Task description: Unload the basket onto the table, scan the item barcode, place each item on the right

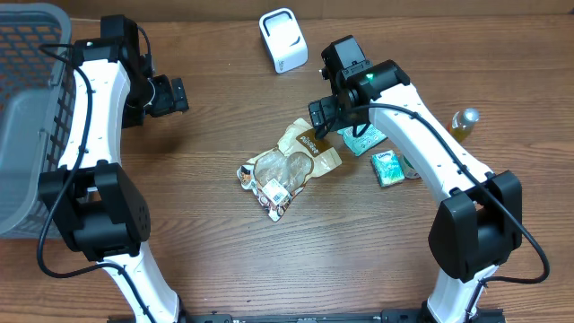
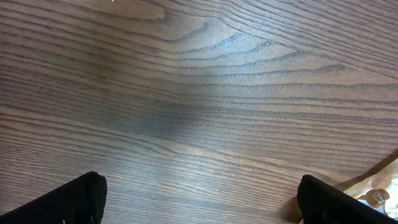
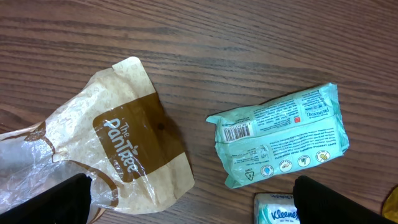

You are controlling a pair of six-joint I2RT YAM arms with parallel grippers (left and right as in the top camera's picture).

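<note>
mint-green soft plastic wipes pack (image 3: 280, 134): light, squashy, slick; you pinch across long edges. right gripper (image 1: 330, 121), left gripper (image 1: 178, 96) wide, empty.

The left arm rises from the near edge and bends back inward, its left gripper (image 1: 178, 96) hanging well to the left of the paper bag (image 1: 289, 169), jaws spread wide and empty. The right arm reaches in over the bag's right side. The right gripper (image 1: 321, 121) hovers just above the bag's top corner, fingers (image 3: 53, 199) wide apart, gripping nothing.
</note>
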